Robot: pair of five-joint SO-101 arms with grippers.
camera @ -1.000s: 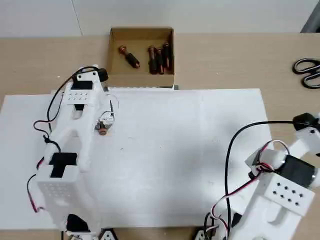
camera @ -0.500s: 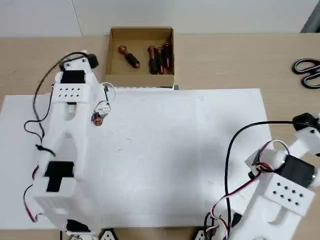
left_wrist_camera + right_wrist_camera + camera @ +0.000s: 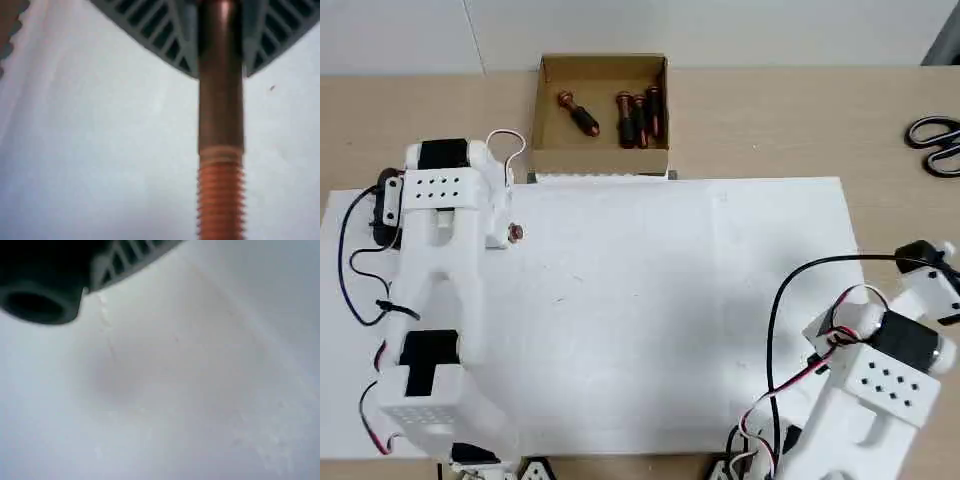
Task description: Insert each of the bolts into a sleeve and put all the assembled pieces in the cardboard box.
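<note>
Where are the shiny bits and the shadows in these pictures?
High view: the light is soft and even over the white sheet, with no glare. Left wrist view: a pale shine shows on the smooth part of the bolt, up at its gripped end. Right wrist view: a faint grey shadow lies on the white sheet.

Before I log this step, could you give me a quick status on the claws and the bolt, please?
Left claw shut on bolt, over white sheet. Right arm at near edge, grip unclear. Pieces in cardboard box. Nothing blocking.
</note>
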